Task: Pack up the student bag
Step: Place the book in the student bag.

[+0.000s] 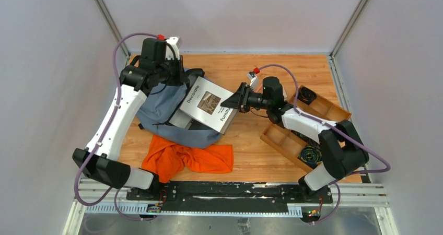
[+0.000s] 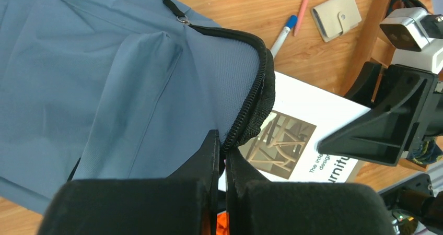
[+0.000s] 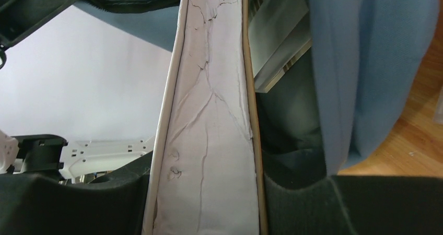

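Student bag (image 1: 159,108) at the left back of the wooden table (image 1: 251,151), soft grey-blue cloth in loose folds; its black toothed zipper rim (image 2: 261,83) arches over one corner of the book (image 1: 209,105); left gripper (image 2: 222,147) clenched on that rim, jaws together; right gripper (image 1: 233,100) grasping the book's opposite edge, the creased white edge running between its dark fingers (image 3: 78,203); book flat, glossy, white-covered and tilted. A band of bare wood separates book from compartmented wooden tray (image 1: 279,136), which holds coiled cables (image 1: 311,154); crumpled orange cloth (image 1: 190,157) touches the bag's near edge; pen (image 2: 284,32), pink pencil (image 2: 304,8) and beige wallet (image 2: 337,15) lie near the book; pale walls and metal posts enclose the table.
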